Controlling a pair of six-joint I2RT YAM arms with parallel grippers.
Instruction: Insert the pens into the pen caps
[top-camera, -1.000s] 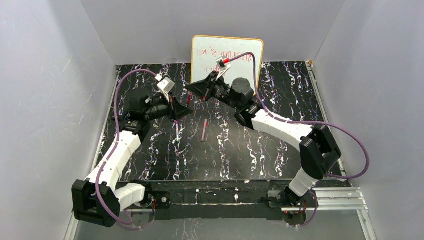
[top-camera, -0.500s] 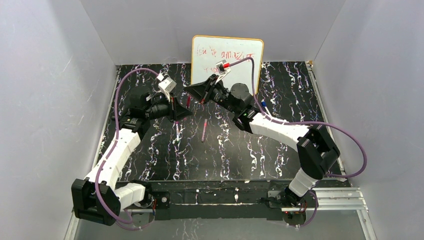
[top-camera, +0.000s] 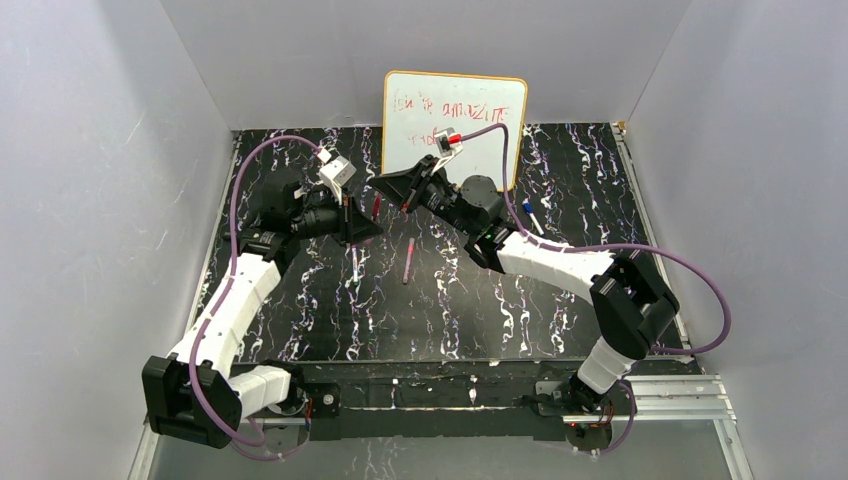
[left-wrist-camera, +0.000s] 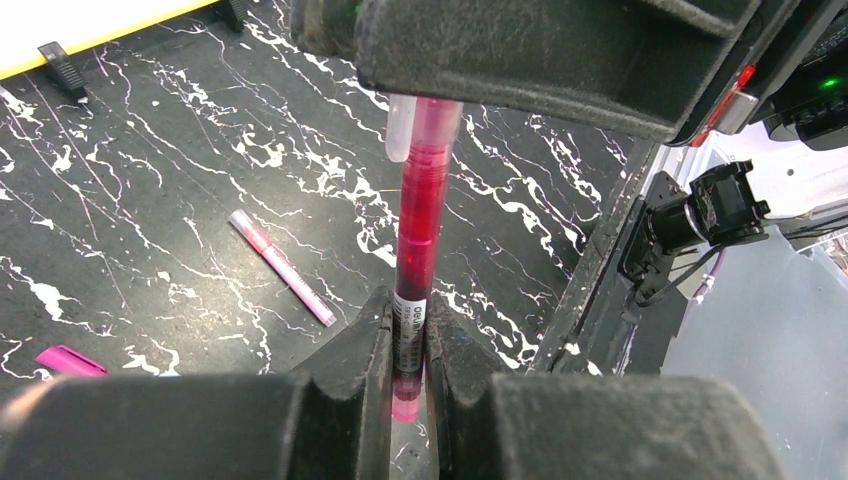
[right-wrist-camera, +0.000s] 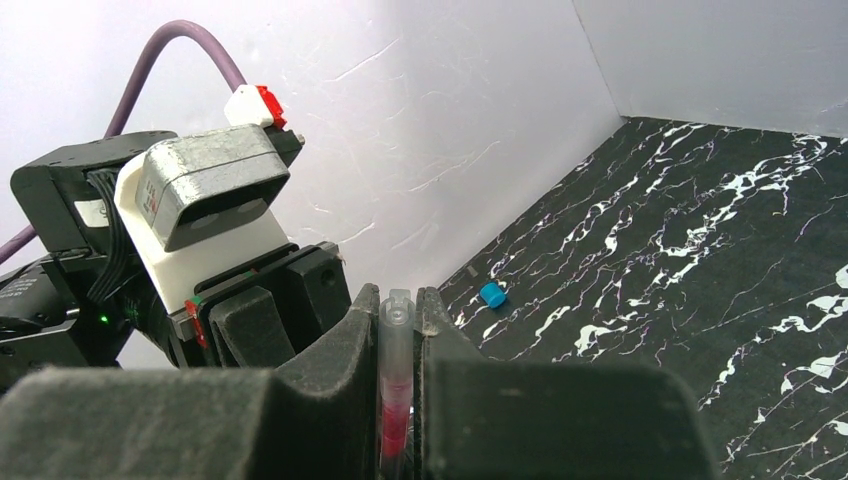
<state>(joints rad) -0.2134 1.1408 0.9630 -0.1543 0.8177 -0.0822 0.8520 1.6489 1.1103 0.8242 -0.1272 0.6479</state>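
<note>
A red-bodied pen (left-wrist-camera: 420, 215) spans the gap between my two grippers above the back of the table; it also shows in the top view (top-camera: 376, 207). My left gripper (left-wrist-camera: 407, 305) is shut on its labelled rear end. My right gripper (right-wrist-camera: 397, 300) is shut on a clear pen cap (right-wrist-camera: 397, 318), and the pen's red front end sits inside it. The cap's clip (left-wrist-camera: 398, 128) shows just under the right fingers (left-wrist-camera: 520, 45). In the top view the left gripper (top-camera: 362, 228) and right gripper (top-camera: 388, 183) face each other closely.
A pink pen (left-wrist-camera: 280, 265) lies on the black marbled table, also in the top view (top-camera: 408, 260). A pale pen (top-camera: 354, 262) lies beside it. A magenta cap (left-wrist-camera: 70, 360) and a blue cap (right-wrist-camera: 491, 294) lie loose. A whiteboard (top-camera: 455, 105) stands at the back, a blue-ended pen (top-camera: 530, 215) to its right.
The right arm has barely moved. Both grippers stay shut on the red pen and the cap, close together.
</note>
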